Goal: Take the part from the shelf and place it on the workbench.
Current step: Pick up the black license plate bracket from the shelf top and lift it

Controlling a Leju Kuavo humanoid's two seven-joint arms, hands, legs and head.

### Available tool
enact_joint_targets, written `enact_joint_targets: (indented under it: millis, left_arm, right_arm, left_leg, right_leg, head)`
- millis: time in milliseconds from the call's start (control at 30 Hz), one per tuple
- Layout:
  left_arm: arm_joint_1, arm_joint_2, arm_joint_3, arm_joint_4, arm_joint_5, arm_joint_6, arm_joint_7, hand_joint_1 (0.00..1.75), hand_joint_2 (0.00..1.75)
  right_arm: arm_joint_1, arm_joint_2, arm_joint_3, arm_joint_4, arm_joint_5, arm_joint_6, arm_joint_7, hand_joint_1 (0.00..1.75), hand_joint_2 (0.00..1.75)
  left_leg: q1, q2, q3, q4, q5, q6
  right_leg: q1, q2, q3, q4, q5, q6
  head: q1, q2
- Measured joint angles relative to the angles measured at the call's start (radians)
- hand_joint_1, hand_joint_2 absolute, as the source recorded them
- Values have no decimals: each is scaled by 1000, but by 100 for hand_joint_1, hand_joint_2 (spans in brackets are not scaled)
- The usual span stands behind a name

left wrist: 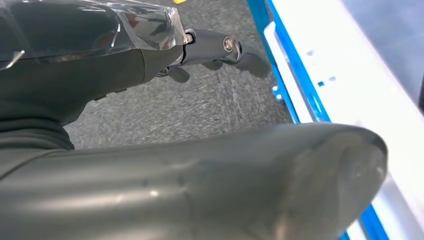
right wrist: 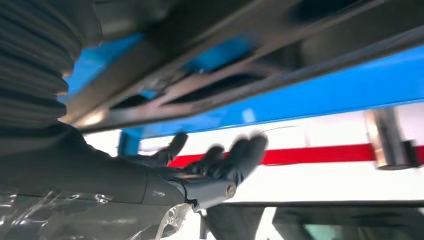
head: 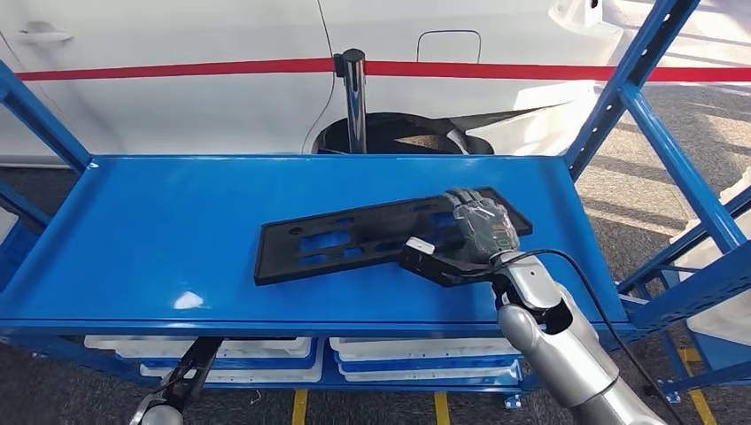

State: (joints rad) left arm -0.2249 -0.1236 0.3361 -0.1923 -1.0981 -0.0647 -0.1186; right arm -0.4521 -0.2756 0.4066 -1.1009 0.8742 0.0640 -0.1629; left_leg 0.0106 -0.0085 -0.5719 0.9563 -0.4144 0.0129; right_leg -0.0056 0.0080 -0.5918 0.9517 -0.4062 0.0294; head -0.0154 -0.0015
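Note:
A long flat black part (head: pixel 354 237) with several cut-outs lies slanted on the blue shelf (head: pixel 159 230). My right hand (head: pixel 478 226) is over the part's right end, palm down. In the right wrist view the hand (right wrist: pixel 200 170) has its fingers (right wrist: pixel 245 155) stretched out and apart, with a gap between them and the part (right wrist: pixel 210 75); nothing is gripped. My left hand (head: pixel 168 394) hangs low below the shelf's front edge. In the left wrist view the left hand (left wrist: pixel 200 190) is empty over the grey floor, fingers (left wrist: pixel 220 50) extended.
Behind the shelf stands a white car with a red stripe (head: pixel 221 68) and a silver post (head: pixel 352 97). Blue uprights (head: pixel 638 80) rise at the shelf's right, another at the left (head: pixel 40 119). White bins (head: pixel 416 354) sit on the level below.

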Motion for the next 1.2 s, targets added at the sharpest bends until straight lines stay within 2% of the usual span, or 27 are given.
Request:
enact_joint_targets:
  millis: [67,133,167,233,267,300,333,367,400,433,467,500,600,633,667,700,767,800,833,867,933,1000,1033,1133,1167,1200]
  left_arm:
    - [-1,-2,-4,0,-2,-4,1,0,0]
    - [-4,-3,-7,0,-4,-6,1,0,0]
    - [-5,-4,-8,0,-5,-6,1,0,0]
    - [-6,-4,-11,0,-8,-7,1,0,0]
    - [-5,-4,-14,0,-9,-7,1,0,0]
    - [-5,-4,-16,0,-10,-7,1,0,0]
    - [-4,-4,-18,0,-10,-7,1,0,0]
    - [-5,-5,-19,0,-11,-7,1,0,0]
    - [-6,-5,-21,0,-11,-7,1,0,0]
    - [-7,-6,-22,0,-10,-7,1,0,0]
    - [-9,-6,-23,0,-9,-7,1,0,0]
    - [-11,-6,-24,0,-8,-7,1,0,0]
    - [-11,-6,-25,0,-4,-7,1,0,0]
    - [-12,-6,-26,0,-1,-7,0,0,0]
    - [-12,-7,-27,0,2,-6,0,0,0]
    - [-13,-7,-28,0,4,-6,-1,0,0]
    - [-13,-7,-30,0,7,-5,-1,0,0]
    - [-13,-6,-31,0,7,-5,-1,0,0]
    - [-12,-6,-31,0,7,-5,-1,0,0]
    - [-13,-6,-31,0,7,-5,-1,0,0]
    - [-14,-6,-31,0,7,-5,-1,0,0]
    - [-14,-6,-32,0,7,-5,-1,0,0]
    - [-13,-6,-32,0,7,-5,-1,0,0]
    - [-12,-7,-32,0,7,-5,-1,0,0]
    - [-13,-7,-32,0,7,-5,-1,0,0]
    - [-14,-6,-32,0,7,-4,-1,0,0]
  right_arm:
    - [-19,16,11,34,-3,-2,-10,175,175]
    - [-30,28,19,58,-4,-4,-15,175,175]
    - [-36,32,22,68,-4,-7,-18,175,175]
    - [-46,40,29,87,-5,-14,-22,175,175]
    - [-50,43,32,95,-6,-17,-24,175,175]
    - [-53,46,35,102,-6,-18,-27,175,175]
    - [-58,50,37,108,-8,-19,-30,175,175]
    - [-64,53,39,113,-10,-18,-34,175,175]
    - [-71,56,42,117,-14,-16,-37,175,175]
    - [-78,58,45,122,-19,-14,-41,175,175]
    - [-83,60,48,126,-26,-13,-44,175,175]
    - [-87,62,51,128,-31,-12,-47,175,175]
    - [-99,66,59,131,-46,-12,-53,175,175]
    - [-105,68,60,132,-53,-10,-54,175,175]
    - [-111,70,61,132,-61,-8,-55,175,175]
    - [-115,72,62,132,-71,-5,-57,175,175]
    - [-118,73,62,132,-88,1,-61,175,175]
    - [-118,74,62,132,-93,2,-62,175,175]
    - [-119,74,62,132,-95,3,-62,175,175]
    - [-119,74,62,132,-97,3,-62,175,175]
    - [-122,75,62,132,-99,3,-62,175,175]
    - [-124,75,62,132,-99,3,-62,175,175]
    - [-125,75,61,132,-99,3,-62,175,175]
    - [-125,74,61,132,-100,3,-62,175,175]
    - [-125,73,61,132,-100,3,-62,175,175]
    - [-124,73,61,132,-100,3,-62,175,175]
  left_leg:
    - [-2,-1,0,-4,5,12]
    - [0,-1,1,-9,10,25]
    - [2,-1,2,-10,12,30]
    - [1,-2,3,-10,11,35]
    - [1,-2,4,-10,10,36]
    - [0,-2,5,-10,10,37]
    - [0,-3,7,-9,8,37]
    - [1,-3,11,-9,7,36]
    - [1,-4,15,-9,4,35]
    - [-1,-5,17,-9,1,32]
    - [-3,-7,18,-8,-1,28]
    - [-4,-8,17,-7,-2,24]
    - [-1,-9,13,-5,-7,10]
    - [0,-7,6,11,-19,5]
    - [2,-5,-9,44,-40,0]
    - [3,-4,-35,102,-72,-6]
    - [5,-3,-101,246,-132,-14]
    - [6,-2,-125,297,-145,-17]
    - [7,-2,-131,308,-139,-19]
    - [8,-1,-119,279,-117,-20]
    - [12,0,-52,135,-49,-22]
    - [12,-1,0,23,-11,-17]
    - [10,-2,8,5,-8,-11]
    - [7,-2,8,0,0,11]
    - [8,-1,9,-2,2,18]
    - [9,0,10,-4,4,24]
  right_leg:
    - [-1,0,-3,-1,1,10]
    - [-4,-2,-18,32,-22,18]
    - [-5,-3,-39,80,-49,22]
    - [-5,-4,-103,220,-112,28]
    - [-5,-4,-135,283,-133,29]
    - [-6,-4,-152,314,-135,30]
    - [-6,-4,-151,308,-121,29]
    - [-6,-4,-127,257,-88,26]
    - [-6,-4,-88,178,-48,22]
    - [-5,-4,-49,103,-20,18]
    - [-3,-3,-21,45,-1,14]
    - [-1,-2,-6,14,4,11]
    - [2,-3,-4,2,2,0]
    - [1,-3,-3,0,4,-6]
    - [-2,-4,-3,-2,6,-11]
    - [-4,-4,-2,-3,7,-15]
    - [-5,-5,-2,-3,7,-18]
    - [-5,-4,-2,-3,7,-18]
    - [-5,-4,-2,-2,7,-18]
    - [-6,-3,-1,-2,7,-17]
    - [-7,-1,0,-1,6,-13]
    - [-3,2,-2,2,6,-3]
    - [-1,3,-4,1,7,3]
    - [-3,4,-10,3,6,18]
    - [-4,3,-19,25,-9,22]
    - [-5,1,-38,70,-36,26]
  head:
    - [1,0]
    - [1,0]
    - [2,0]
    - [2,0]
    - [2,0]
    - [2,0]
    - [2,0]
    - [2,0]
    - [2,0]
    - [2,0]
    - [2,0]
    - [2,0]
    - [2,0]
    - [1,0]
    - [0,0]
    - [-1,0]
    - [-2,0]
    - [-3,0]
    - [-3,0]
    - [-3,0]
    - [-3,0]
    - [-2,0]
    - [-1,0]
    - [1,0]
    - [1,0]
    - [1,0]
